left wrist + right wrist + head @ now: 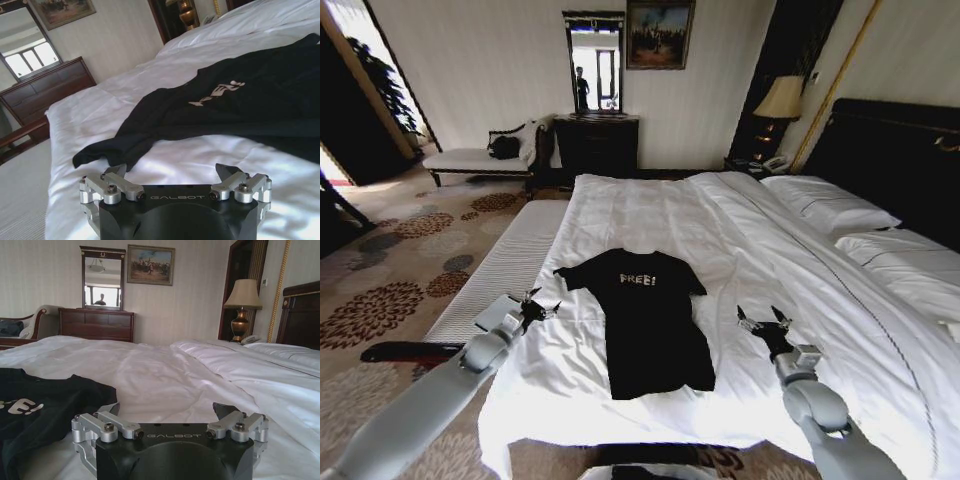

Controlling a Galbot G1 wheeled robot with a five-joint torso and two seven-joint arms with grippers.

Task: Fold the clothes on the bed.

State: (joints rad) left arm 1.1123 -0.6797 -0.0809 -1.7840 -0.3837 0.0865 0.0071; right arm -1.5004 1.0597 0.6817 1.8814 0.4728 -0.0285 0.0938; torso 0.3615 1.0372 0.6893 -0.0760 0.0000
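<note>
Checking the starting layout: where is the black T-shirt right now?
In the head view, the black T-shirt lies flat near the foot of the bed, between the open left gripper and the open right gripper.

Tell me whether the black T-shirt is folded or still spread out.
Spread out, unfolded. The T-shirt lies flat on the bed, both sleeves out, FREE! lettering showing; left gripper and right gripper flank it, open.

1. The black T-shirt [650, 320] has "FREE!" in white across the chest.
2. "GALBOT" is printed on the left gripper [172, 181] body, same on the right gripper [169, 416].
</note>
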